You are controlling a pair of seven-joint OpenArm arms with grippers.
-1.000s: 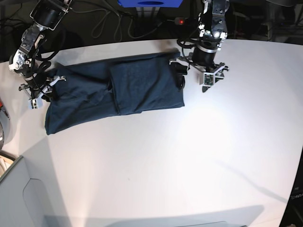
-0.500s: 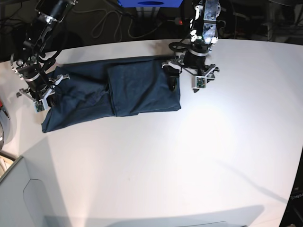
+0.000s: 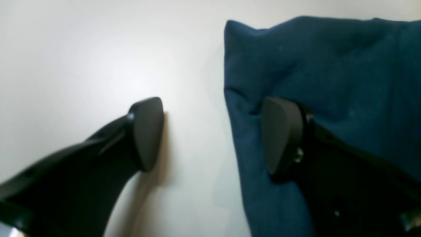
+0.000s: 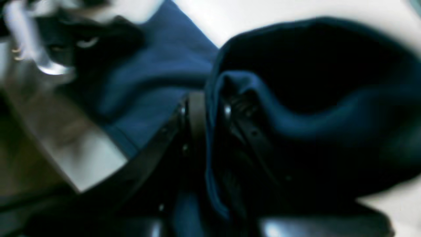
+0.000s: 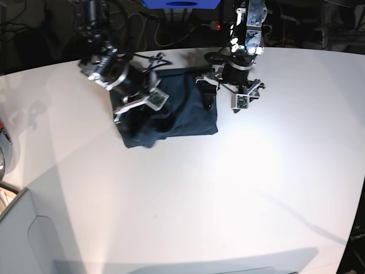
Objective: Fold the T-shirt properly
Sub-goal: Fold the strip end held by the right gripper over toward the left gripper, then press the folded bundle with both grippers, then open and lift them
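Note:
The dark navy T-shirt lies bunched at the back of the white table. Its left part is lifted and carried over the rest. My right gripper hangs over the shirt's left side. In the right wrist view my right gripper is shut on a fold of the T-shirt. My left gripper stands at the shirt's right edge. The left wrist view shows my left gripper open and straddling that edge, one finger on the bare table and the other on the T-shirt.
A grey bin sits at the front left corner. A blue box and cables lie behind the table's far edge. The table's edge curves close behind both arms.
My right gripper has swung from the far left toward the middle, dragging the shirt's left end over the rest, so the shirt is much shorter. My left gripper shifted slightly left earlier and stays open.

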